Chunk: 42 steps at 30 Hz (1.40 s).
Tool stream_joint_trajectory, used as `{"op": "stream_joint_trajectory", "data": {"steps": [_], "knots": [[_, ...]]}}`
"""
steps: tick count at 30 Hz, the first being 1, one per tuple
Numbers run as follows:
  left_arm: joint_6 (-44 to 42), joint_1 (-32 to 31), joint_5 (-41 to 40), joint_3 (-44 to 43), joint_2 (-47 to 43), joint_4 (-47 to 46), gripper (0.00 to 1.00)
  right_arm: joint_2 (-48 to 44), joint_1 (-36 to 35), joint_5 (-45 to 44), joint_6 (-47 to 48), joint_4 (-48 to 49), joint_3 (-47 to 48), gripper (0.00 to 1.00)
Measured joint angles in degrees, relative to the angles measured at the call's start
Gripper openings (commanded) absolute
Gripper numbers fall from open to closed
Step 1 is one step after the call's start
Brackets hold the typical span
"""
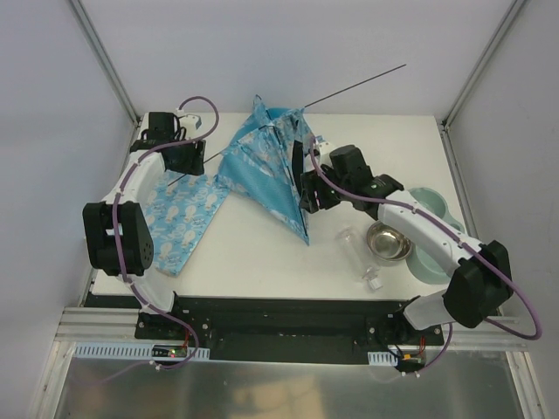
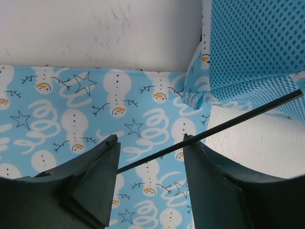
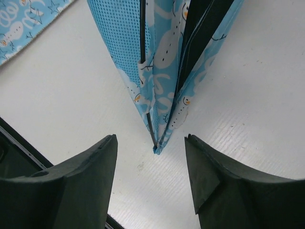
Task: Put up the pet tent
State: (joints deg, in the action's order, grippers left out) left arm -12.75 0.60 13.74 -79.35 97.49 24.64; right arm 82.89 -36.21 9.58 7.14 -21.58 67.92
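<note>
Right gripper released; tent corner sits just ahead, between its fingers. Left gripper spread, pole crossing the gap.

No writing, brand, number or sign can be read in any view. The mat below the left pincer carries only printed snowmen, stars and curls, and the pet tent ahead of the right pincer has the same print and plain blue mesh.

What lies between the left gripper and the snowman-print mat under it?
A thin black pole crosses the gap between the open fingers of the left gripper, above the mat. The left wrist view shows it.
</note>
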Motion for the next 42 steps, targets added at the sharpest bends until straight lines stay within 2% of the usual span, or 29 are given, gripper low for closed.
{"op": "stream_joint_trajectory", "data": {"steps": [2, 7, 10, 11, 18, 25, 31, 34, 42], "knots": [[0.52, 0.0, 1.31, 0.0, 0.0, -0.11, 0.39, -0.94, 0.22, -0.22, -1.01, 0.04, 0.39, 0.66], [3.13, 0.0, 6.14, 0.02, 0.48, -0.11, 0.19, -2.27, 0.5, -0.22, -3.61, 0.46, 2.91, 0.66], [4.37, -0.13, 9.86, 1.11, 0.59, -0.09, 0.02, -2.86, 0.57, -0.15, -4.87, 1.55, 4.13, 0.67], [4.7, -0.22, 10.49, 1.55, 0.57, -0.09, 0.0, -3.15, 0.57, -0.15, -5.22, 2.03, 4.37, 0.67], [8.13, -1.42, 11.74, 6.67, -2.08, -0.24, 0.0, -4.35, 0.9, -0.17, -9.2, 4.37, 4.72, 0.67], [10.56, -6.43, 4.68, 8.61, -10.05, 0.98, 0.0, -5.14, 1.25, -1.29, -13.86, 6.73, 4.28, 0.67], [10.73, -10.08, -1.51, 8.37, -17.75, 1.7, 0.0, -9.57, 1.62, -1.22, -17.46, 9.51, 2.12, 0.67], [10.64, -11.28, -4.2, 7.37, -20.02, 2.86, 0.0, -13.18, 1.62, -0.85, -18.53, 11.06, 0.26, 0.7], [9.55, -14.93, -8.98, 6.73, -22.03, 8.39, 0.0, -22.88, 1.51, 1.9, -20.48, 11.39, -7.93, 0.86]]}}
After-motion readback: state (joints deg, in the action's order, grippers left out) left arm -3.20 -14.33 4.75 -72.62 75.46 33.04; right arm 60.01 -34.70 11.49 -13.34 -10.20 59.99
